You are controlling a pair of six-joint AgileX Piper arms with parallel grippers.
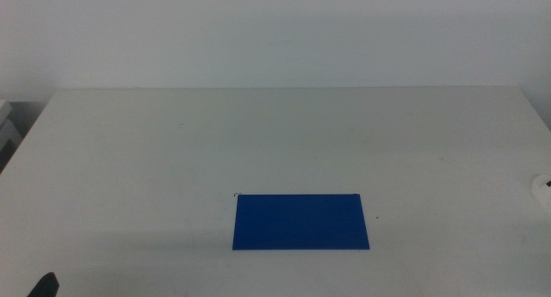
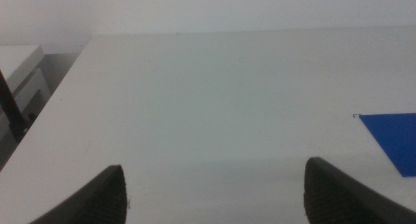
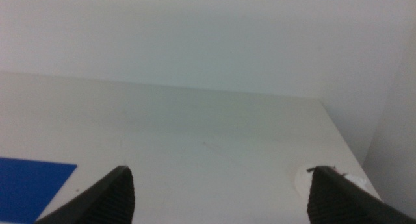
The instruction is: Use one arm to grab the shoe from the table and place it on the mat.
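The dark-blue mat [image 1: 300,220] lies flat on the off-white table [image 1: 275,142], near its front middle. It also shows in the left wrist view [image 2: 393,136] and the right wrist view [image 3: 29,185]. The shoe [image 1: 543,189] shows only as a small white part at the table's far right edge. In the right wrist view the shoe [image 3: 335,180] is a white shape with a trace of red, partly behind one jaw. My left gripper [image 2: 214,195] is open and empty at the front left; a dark tip of it [image 1: 43,286] shows in the middle view. My right gripper [image 3: 218,195] is open and empty, out of the middle view.
A white wall rises behind the table's far edge. A pale grey cabinet-like object [image 1: 7,129] stands beyond the table's left edge and also shows in the left wrist view [image 2: 19,74].
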